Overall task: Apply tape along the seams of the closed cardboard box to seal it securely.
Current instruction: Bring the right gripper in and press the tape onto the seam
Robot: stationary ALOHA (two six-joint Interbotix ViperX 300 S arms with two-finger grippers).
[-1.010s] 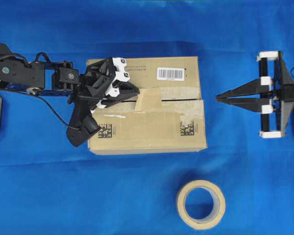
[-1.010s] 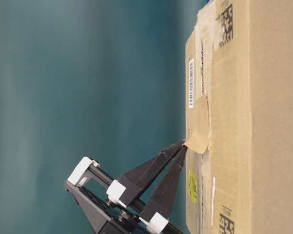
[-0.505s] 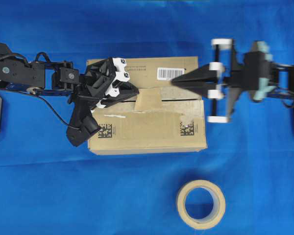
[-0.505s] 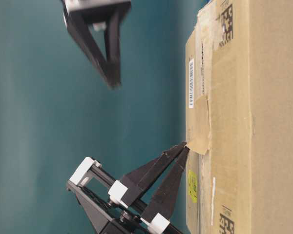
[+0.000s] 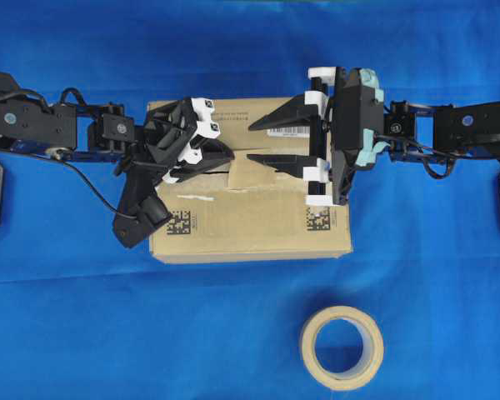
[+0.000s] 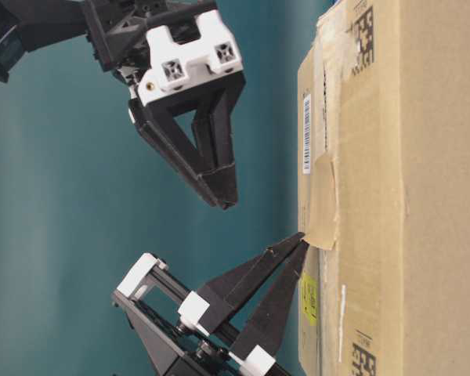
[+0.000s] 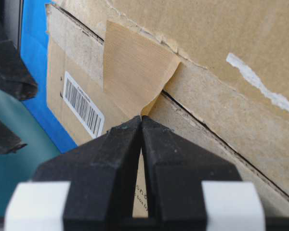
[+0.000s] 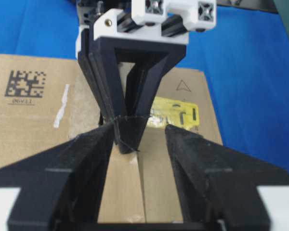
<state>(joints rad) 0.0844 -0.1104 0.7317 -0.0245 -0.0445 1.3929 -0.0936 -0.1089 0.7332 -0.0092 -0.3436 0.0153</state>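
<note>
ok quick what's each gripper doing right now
left gripper: closed, pinching a corner of the tape.
right gripper: open, holding nothing, above the cardboard box.

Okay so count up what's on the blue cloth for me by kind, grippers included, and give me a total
Cardboard box: 1
Tape roll: 1
Tape piece stuck on the box: 1
Grippers: 2, the left gripper shut on the tape piece, the right gripper open above the box
Total: 5

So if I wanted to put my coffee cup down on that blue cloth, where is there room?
Free: the blue cloth left of the tape roll, below the cardboard box; also the strip above the box. Crowded: the box top, where the left gripper and right gripper meet.
</note>
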